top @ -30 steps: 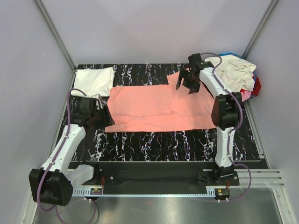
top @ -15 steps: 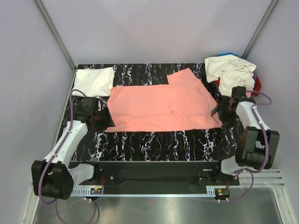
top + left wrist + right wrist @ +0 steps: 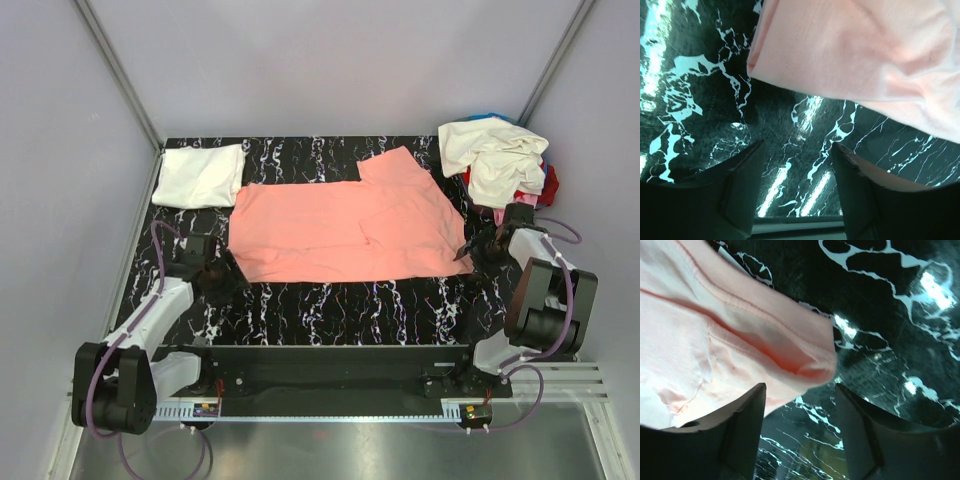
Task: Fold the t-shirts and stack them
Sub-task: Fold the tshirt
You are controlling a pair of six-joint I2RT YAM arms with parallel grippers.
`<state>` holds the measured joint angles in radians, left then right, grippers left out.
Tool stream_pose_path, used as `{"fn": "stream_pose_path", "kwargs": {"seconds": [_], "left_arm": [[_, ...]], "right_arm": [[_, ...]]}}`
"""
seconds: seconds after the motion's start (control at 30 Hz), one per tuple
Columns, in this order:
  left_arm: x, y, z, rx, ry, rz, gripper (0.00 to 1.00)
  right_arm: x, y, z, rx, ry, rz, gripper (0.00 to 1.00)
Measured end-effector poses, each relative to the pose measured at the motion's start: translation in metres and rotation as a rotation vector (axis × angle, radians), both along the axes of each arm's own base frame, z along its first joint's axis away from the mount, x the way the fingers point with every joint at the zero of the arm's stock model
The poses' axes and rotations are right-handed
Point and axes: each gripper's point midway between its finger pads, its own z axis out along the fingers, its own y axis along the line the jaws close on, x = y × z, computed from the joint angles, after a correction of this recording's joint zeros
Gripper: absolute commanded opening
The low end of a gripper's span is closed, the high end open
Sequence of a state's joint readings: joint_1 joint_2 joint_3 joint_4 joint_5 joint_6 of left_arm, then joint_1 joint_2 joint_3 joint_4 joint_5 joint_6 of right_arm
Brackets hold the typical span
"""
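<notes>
Salmon-pink t-shirt [image 3: 340, 225] lies flat, left gripper [image 3: 797, 150] and right gripper [image 3: 799, 387] spread-fingered by its 2 near corners, holding nothing.

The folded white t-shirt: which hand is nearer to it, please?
Left. The left hand is on the near side of the white t-shirt; the right hand is away across the salmon t-shirt.

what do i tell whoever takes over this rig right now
Grippers: left gripper open, empty, at the near-left corner of the salmon-pink cotton t-shirt; right gripper open, empty, at its near-right corner.
Things: salmon shirt spread flat mid-table; folded white t-shirt far left; crumpled heap of cream and red shirts far right.
Done: white one folded.
Left: fold the salmon one, stack it, then work through the heap.
</notes>
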<state>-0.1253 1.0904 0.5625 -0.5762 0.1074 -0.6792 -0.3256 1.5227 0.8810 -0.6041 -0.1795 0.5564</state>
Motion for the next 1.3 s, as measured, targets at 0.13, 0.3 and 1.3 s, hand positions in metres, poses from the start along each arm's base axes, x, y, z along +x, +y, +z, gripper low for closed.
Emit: {"fn": "stream_pose_path", "kwargs": {"seconds": [0.13, 0.3, 1.3], "left_arm": [[0.006, 0.004, 0.004, 0.011, -0.058, 0.038, 0.77], [0.006, 0.009, 0.000, 0.027, -0.075, 0.073, 0.78], [0.058, 0.028, -0.024, 0.109, -0.099, 0.179, 0.20]], "right_arm": [[0.006, 0.003, -0.012, 0.031, 0.005, 0.001, 0.51], [0.010, 0.006, -0.022, 0.058, 0.007, 0.001, 0.22], [0.013, 0.005, -0.025, 0.055, -0.005, 0.001, 0.00]]}}
